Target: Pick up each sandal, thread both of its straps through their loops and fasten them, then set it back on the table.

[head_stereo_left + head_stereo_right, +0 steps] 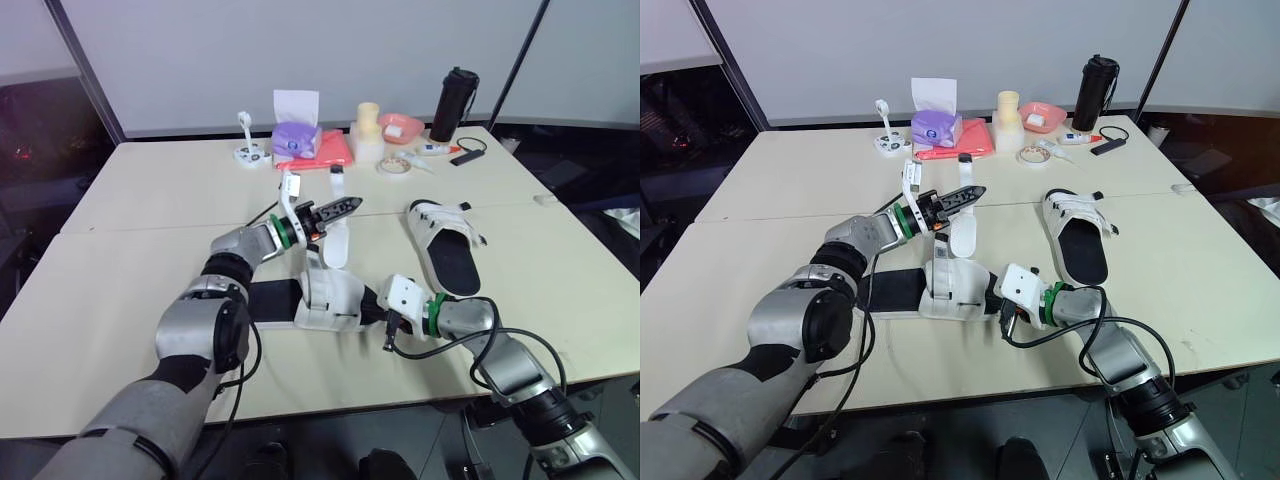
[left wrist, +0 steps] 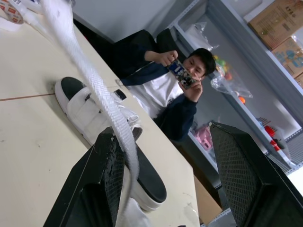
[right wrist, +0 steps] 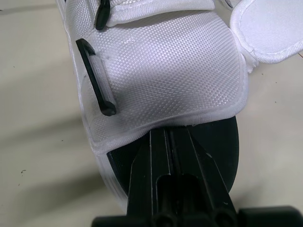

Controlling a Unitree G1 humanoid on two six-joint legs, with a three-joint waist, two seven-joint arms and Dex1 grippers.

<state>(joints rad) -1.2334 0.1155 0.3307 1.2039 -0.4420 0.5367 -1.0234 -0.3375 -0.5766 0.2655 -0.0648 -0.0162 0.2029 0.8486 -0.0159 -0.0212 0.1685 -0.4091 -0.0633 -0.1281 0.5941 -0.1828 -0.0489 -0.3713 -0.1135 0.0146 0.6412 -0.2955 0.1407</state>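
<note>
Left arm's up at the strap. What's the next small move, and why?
Probably close the left gripper on the strap: its jaws stand open, strap only leaning on one finger, while the right gripper rests shut on the sandal's footbed and the loop sits empty.

White woven sandal, black sole; black fingers.

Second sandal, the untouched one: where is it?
Left eye view: second sandal lies flat on the table, right side, beyond the right tool resting on the first sandal.
</note>
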